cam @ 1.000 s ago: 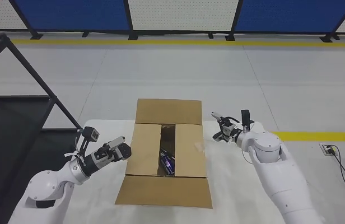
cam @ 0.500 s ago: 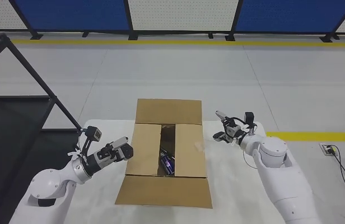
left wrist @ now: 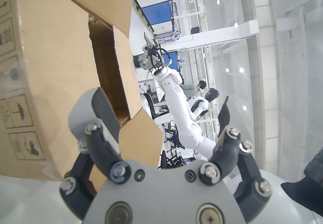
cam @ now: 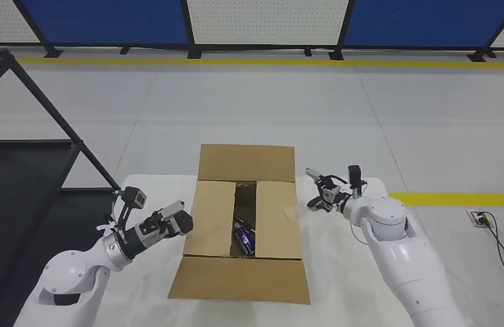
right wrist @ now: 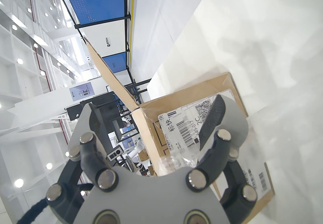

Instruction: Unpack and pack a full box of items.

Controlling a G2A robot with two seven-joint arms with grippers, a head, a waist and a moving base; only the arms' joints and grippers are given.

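A brown cardboard box (cam: 245,219) stands in the middle of the white table (cam: 342,270), its flaps partly spread and a narrow gap open along its centre. A dark purple item (cam: 246,238) lies inside that gap. My left gripper (cam: 180,219) is open just beside the box's left flap (left wrist: 50,63), holding nothing; its fingers (left wrist: 103,109) frame the box's corner. My right gripper (cam: 319,190) is open beside the box's right side, close to the labelled wall (right wrist: 186,121), with nothing held. The right arm (left wrist: 171,93) is visible beyond the box.
A black metal frame (cam: 47,114) rises at the table's left edge. Blue and white partition panels (cam: 260,20) line the far floor, with a yellow line (cam: 456,199) to the right. Bare table lies in front of the box and at both sides.
My right gripper has shifted slightly, first outward and then back toward the box's right side. My left gripper stays near the left flap with only a small wobble.
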